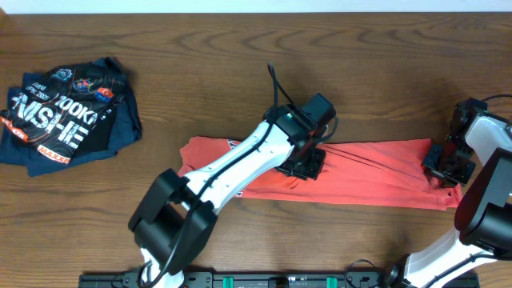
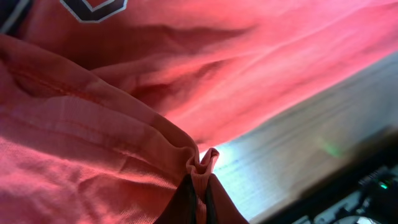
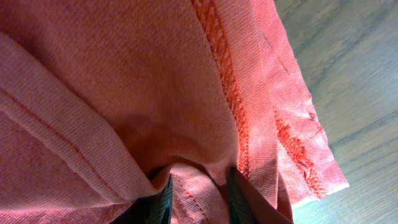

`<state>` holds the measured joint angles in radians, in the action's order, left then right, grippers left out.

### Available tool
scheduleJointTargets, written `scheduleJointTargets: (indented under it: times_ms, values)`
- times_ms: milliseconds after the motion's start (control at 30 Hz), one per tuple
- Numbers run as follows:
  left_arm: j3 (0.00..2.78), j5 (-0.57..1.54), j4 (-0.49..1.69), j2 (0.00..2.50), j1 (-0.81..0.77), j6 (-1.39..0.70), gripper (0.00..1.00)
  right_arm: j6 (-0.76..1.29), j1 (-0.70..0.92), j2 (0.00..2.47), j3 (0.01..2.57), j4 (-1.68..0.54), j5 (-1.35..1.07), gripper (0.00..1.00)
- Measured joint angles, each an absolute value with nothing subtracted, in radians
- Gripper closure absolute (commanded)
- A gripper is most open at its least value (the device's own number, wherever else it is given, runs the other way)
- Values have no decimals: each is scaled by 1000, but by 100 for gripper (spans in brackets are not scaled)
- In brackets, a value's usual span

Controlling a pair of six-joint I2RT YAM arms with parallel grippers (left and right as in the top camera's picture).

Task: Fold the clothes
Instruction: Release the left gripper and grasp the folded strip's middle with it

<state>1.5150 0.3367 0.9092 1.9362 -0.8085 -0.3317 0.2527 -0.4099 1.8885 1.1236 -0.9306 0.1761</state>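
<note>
The coral-red T-shirt [image 1: 368,180] lies stretched into a long band across the middle of the table. My left gripper [image 1: 302,164] sits on its middle and is shut on a pinched fold of the red cloth [image 2: 200,180]. A bit of the white-and-dark print [image 2: 93,7] shows at the top of the left wrist view. My right gripper [image 1: 445,166] is at the shirt's right end, its fingers [image 3: 198,193] part open around a bunched hem with red stitching [image 3: 217,43].
A dark navy garment with white and orange lettering [image 1: 68,112] lies crumpled at the far left. Bare wooden table [image 1: 240,48] surrounds the shirt. The table's front edge runs along the bottom, with dark gear [image 1: 280,280] below it.
</note>
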Motion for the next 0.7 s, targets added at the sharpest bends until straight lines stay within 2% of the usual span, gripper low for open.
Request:
scheduleJointTargets:
  times_ms: [500,533,600,700]
  values:
    - [1513,371,686,2001,-808,-332,92,253,-410,1888,1124,-931,176,70]
    - [1513,373,675,2001,-808,-331,87,253,-410,1888,1124,-931,176,71]
    - [1513,379,656,2001,-808,-322,70,253,-410,1888,1124,-930,176,70]
    - [1513,389,649,2001,-808,-321,68,253,-410,1888,1124,-931,176,70]
